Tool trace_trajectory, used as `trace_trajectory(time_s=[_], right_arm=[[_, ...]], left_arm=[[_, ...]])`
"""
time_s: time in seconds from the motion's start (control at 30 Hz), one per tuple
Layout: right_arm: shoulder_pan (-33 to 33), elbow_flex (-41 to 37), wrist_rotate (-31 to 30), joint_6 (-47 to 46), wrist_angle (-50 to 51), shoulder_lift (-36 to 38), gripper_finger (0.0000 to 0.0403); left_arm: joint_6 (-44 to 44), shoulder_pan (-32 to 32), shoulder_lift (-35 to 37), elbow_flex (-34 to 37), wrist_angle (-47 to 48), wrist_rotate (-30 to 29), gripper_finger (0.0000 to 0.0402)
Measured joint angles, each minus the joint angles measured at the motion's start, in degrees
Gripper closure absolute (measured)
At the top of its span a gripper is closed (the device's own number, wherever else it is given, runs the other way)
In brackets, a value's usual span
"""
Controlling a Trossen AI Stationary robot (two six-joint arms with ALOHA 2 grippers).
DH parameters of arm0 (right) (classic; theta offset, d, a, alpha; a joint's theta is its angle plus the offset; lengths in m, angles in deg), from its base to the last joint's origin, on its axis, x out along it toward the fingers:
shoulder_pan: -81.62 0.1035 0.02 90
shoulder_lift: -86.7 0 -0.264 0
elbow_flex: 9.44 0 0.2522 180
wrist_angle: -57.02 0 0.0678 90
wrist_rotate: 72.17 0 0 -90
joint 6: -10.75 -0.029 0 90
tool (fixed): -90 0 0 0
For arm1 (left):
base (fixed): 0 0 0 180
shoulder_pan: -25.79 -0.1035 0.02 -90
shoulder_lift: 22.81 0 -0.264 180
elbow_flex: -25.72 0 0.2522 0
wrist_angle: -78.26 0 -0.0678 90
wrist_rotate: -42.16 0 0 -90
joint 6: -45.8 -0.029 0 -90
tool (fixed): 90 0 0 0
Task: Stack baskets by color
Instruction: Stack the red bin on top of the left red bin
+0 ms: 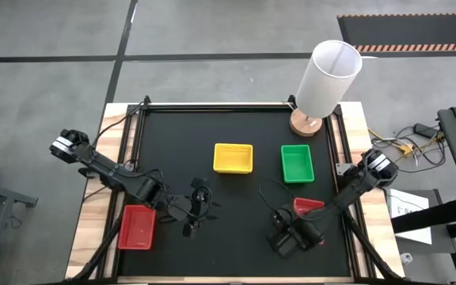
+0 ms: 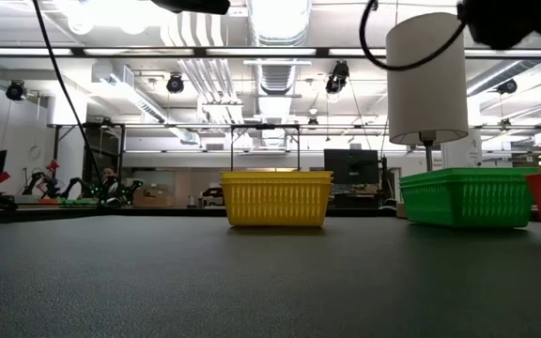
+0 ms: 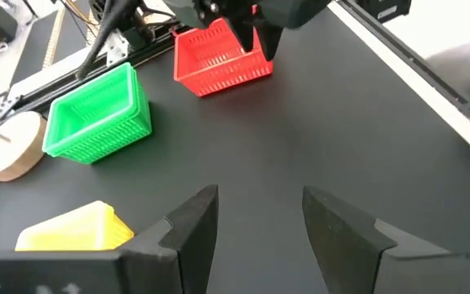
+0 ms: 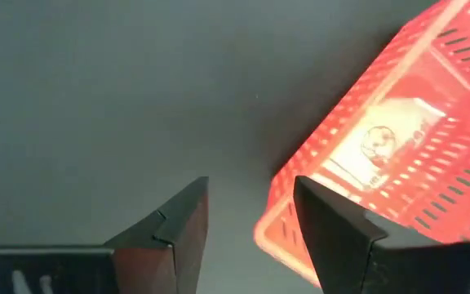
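Note:
Four baskets rest on their bases on the black table. The yellow basket (image 1: 233,157) and the green basket (image 1: 297,163) are in the middle. One red basket (image 1: 137,226) sits at the near left. Another red basket (image 1: 307,204) sits at the near right, half under my right arm. My right gripper (image 4: 250,216) points down, open, over that basket's corner (image 4: 272,224). One finger (image 4: 333,237) stands above its rim, and I see no touch. My left gripper (image 3: 259,212) hovers open above bare table left of centre (image 1: 200,210), facing the baskets.
A tall white cylinder (image 1: 328,77) on a round wooden base (image 1: 305,123) stands at the table's far right corner, just behind the green basket. Bare black surface (image 1: 236,237) lies between the two arms along the near edge. Cables lie off the table's right side.

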Motion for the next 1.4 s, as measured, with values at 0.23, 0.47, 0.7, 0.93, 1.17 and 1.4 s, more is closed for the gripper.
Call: trace_trajectory(time_s=[0.23, 0.47, 0.7, 0.93, 1.17, 1.4], right_arm=[[-0.01, 5.16, -0.38, -3.02, 9.33, -0.83, 0.0232], [-0.12, 4.65, -0.32, -5.11, 10.39, -1.51, 0.0232], [-0.12, 4.56, 0.08, -5.43, 10.25, -4.24, 0.0232], [-0.12, 4.54, 0.27, -3.21, 10.22, -6.71, 0.0233], [-0.14, 4.52, 0.11, -0.87, 10.13, -8.22, 0.0276], [-0.23, 4.56, -0.32, 2.15, 9.97, -8.17, 0.0355]], left_arm=[[-3.29, 0.00, 0.00, 0.00, 0.04, -0.02, 0.0237], [-6.64, -0.01, 0.00, 0.00, 0.17, -0.04, 0.0237], [-8.55, -0.45, 0.00, 0.00, 0.22, -0.24, 0.0237], [-8.96, -1.03, 0.02, 0.00, 0.32, -0.37, 0.0237], [-9.47, -1.03, 0.04, 0.00, -0.06, -0.35, 0.0237], [-9.43, -0.98, 0.04, -0.17, -0.46, -0.35, 0.0237]])
